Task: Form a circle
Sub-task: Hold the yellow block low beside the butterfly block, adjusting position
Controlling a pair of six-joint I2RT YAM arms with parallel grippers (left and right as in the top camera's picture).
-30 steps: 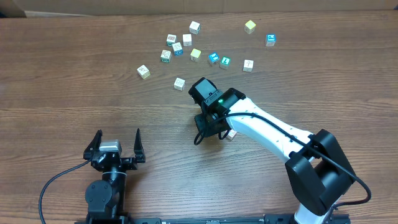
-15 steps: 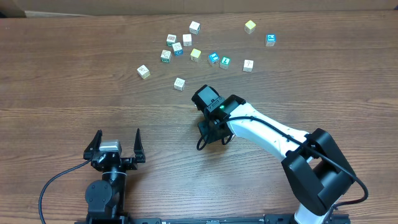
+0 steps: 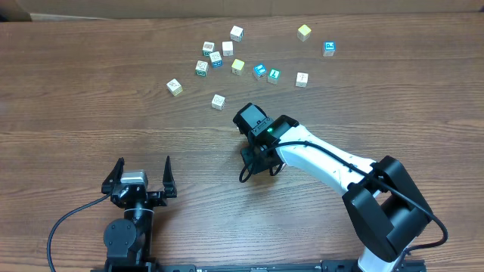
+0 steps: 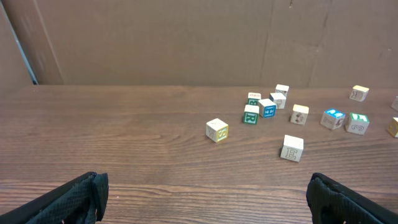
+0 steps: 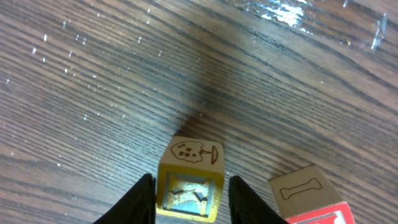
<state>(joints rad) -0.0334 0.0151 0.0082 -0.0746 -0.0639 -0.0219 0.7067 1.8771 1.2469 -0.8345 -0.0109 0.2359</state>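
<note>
The circle shows only in the right wrist view, as two pale printed cubes lying close together on the table. One is a yellow-framed cube with a tree drawing on one side. To its right, a little apart, lies a cube with a bone outline and a red face. My right gripper stands open around the tree cube: the left finger touches it and a narrow gap shows at the right finger. From overhead the right gripper hides both cubes. My left gripper is wide open and empty near the front edge.
Several loose cubes lie scattered at the back of the wooden table: pale ones, blue and teal ones, and a yellowish one. A cardboard wall stands behind them.
A second ago a pale cube showed beside the right gripper; the gripper then shifted slightly and now covers it. It has held still for the last half second. The left arm has not moved.
</note>
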